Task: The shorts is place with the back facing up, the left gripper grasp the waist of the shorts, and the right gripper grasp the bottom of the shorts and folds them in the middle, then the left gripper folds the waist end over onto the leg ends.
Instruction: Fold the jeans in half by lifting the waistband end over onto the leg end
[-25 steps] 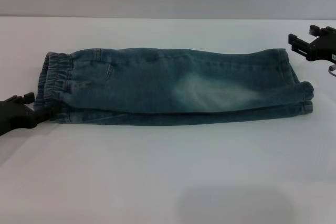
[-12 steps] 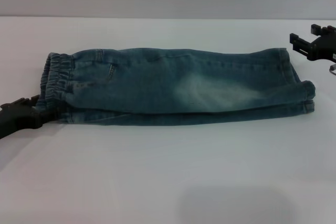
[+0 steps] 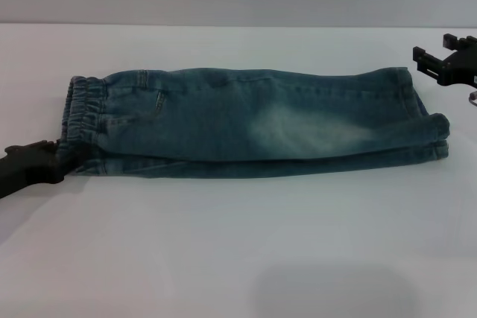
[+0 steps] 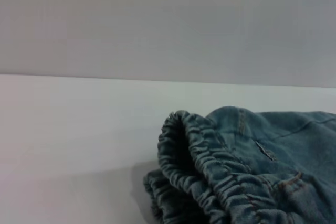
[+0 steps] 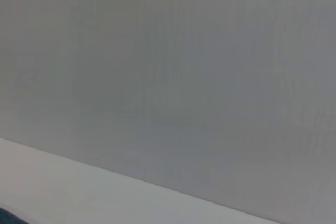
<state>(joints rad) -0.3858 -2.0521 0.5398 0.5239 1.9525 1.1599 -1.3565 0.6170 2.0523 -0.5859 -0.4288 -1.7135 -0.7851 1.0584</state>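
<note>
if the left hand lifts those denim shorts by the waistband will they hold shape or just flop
Probably flop: the shorts lie as soft folded layers flat on the table, so the leg end would likely sag and trail. The gathered elastic waist looks bulky, likely giving the left hand decent grip. Doubled denim probably feels fairly heavy for its size.

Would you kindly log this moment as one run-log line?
shorts: folded lengthwise on table | left gripper: at waist end | right gripper: apart, beyond leg ends
</note>
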